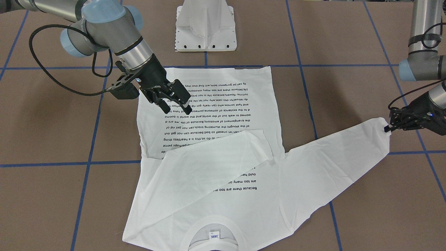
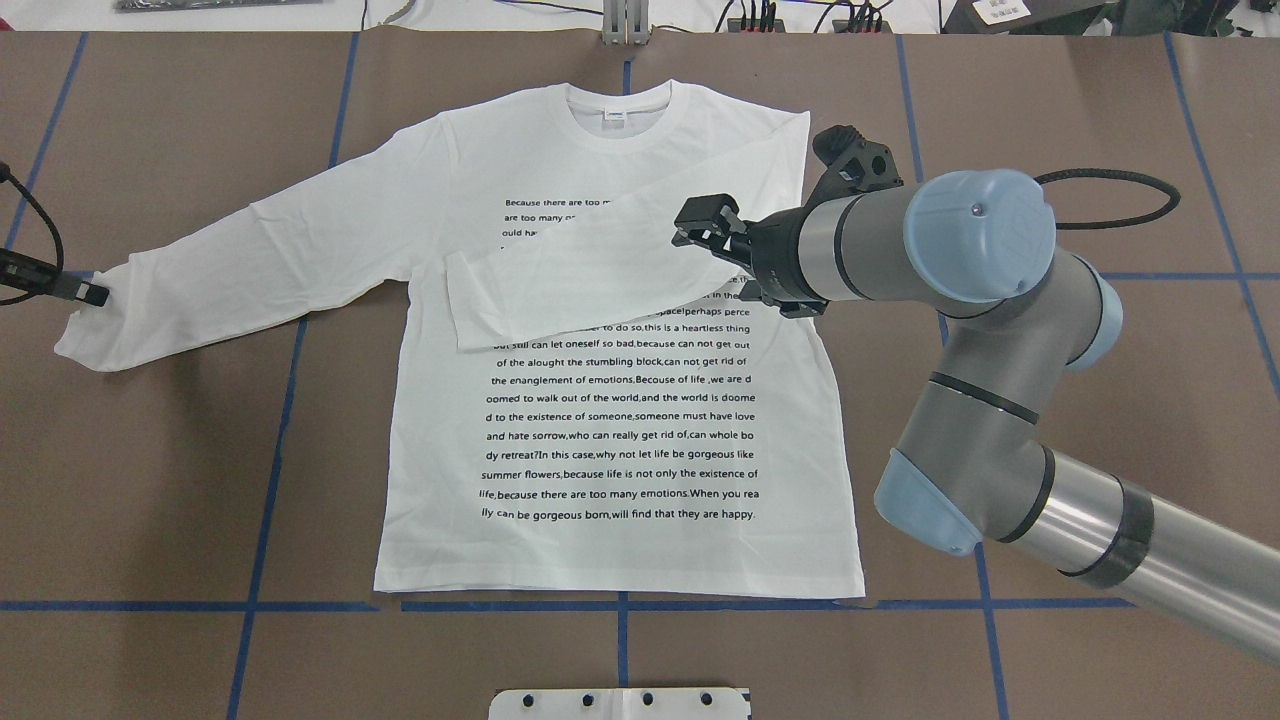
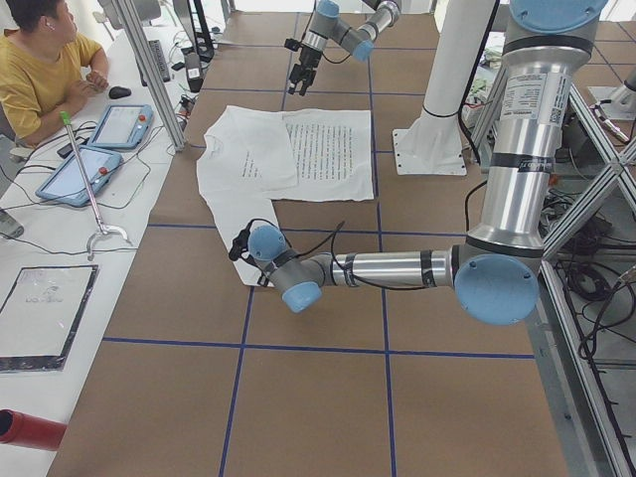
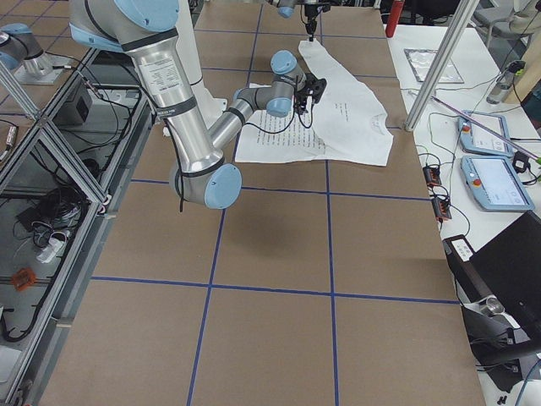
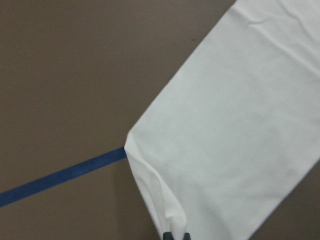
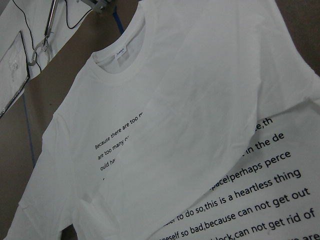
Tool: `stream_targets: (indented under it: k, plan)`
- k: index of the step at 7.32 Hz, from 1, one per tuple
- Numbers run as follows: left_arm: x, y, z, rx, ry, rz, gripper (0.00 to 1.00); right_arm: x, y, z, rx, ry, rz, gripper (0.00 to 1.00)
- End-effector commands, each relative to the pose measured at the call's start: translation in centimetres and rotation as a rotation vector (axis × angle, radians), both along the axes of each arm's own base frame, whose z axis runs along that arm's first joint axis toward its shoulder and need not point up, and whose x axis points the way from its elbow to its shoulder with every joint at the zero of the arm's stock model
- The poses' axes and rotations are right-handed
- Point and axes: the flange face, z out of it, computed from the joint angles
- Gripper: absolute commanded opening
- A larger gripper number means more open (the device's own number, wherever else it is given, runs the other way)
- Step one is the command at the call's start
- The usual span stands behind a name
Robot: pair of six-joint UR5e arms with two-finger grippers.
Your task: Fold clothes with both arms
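Front view, shirt: The white T-shirt (image 1: pixel 223 115) is laid flat, print up, on the brown table (image 1: pixel 52 191). One folded sleeve (image 1: pixel 216 153) is crossed over the chest, and the outstretched sleeve (image 1: pixel 334 153) is spread to the side.
Front view, grippers: The right gripper (image 1: pixel 176 108) is held above the printed body with its fingers spread and nothing gripped. The left gripper (image 1: pixel 387 128) is set at the outstretched sleeve's end.
Overhead view: The collar is turned away from the robot and the hem towards it.
Side views: Both grippers are shown too small for the grip to be judged.
Left wrist view: The cuff (image 5: pixel 165 210) is gathered between closed fingertips (image 5: pixel 175 235) — pinched, it is judged — beside a blue tape line (image 5: pixel 60 175).
Right wrist view: The collar label (image 6: pixel 121 51) and the folded sleeve are shown below; no fingers are seen.
Step in hand: The second sleeve fold is judged to be starting.
Next move: The cuff is to be lifted and carried across the chest — kept taut, with the right gripper kept clear.
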Motion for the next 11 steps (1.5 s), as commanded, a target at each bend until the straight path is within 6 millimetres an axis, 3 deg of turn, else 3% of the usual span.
stream_targets:
  k: [1,2,3,4,5,7,8,10,11]
  plan:
    - [2.6,-1.6,-12.6,-0.096,0.154,-0.062,0.0,5.3,1.2,6.0,0.057,0.091,-0.075,0.99]
    - [8.0,-1.2,-19.0,-0.155,0.221,-0.026,0.0,7.4,0.5,8.2,0.073,0.13,-0.102,0.99]
    - [14.1,-1.2,-27.0,-0.227,0.297,-0.011,0.0,10.6,-0.5,10.7,0.07,0.163,-0.126,0.99]
    - [20.6,0.3,-32.8,-0.281,0.355,-0.052,0.0,13.9,-0.9,13.9,0.086,0.212,-0.151,0.99]
    - [27.4,3.0,-38.0,-0.309,0.418,-0.099,0.0,17.1,-0.6,17.5,0.117,0.263,-0.175,0.99]
    - [37.0,6.4,-46.0,-0.392,0.519,-0.197,0.0,19.5,0.2,20.6,0.128,0.29,-0.198,0.99]
    - [42.1,8.5,-46.8,-0.396,0.523,-0.271,0.0,19.5,0.2,21.5,0.129,0.305,-0.207,0.99]
    - [45.0,10.4,-45.7,-0.394,0.503,-0.304,0.0,20.2,0.2,22.8,0.143,0.334,-0.216,0.99]
    - [45.4,10.6,-45.3,-0.395,0.498,-0.311,0.0,20.2,0.1,22.9,0.143,0.337,-0.215,0.99]
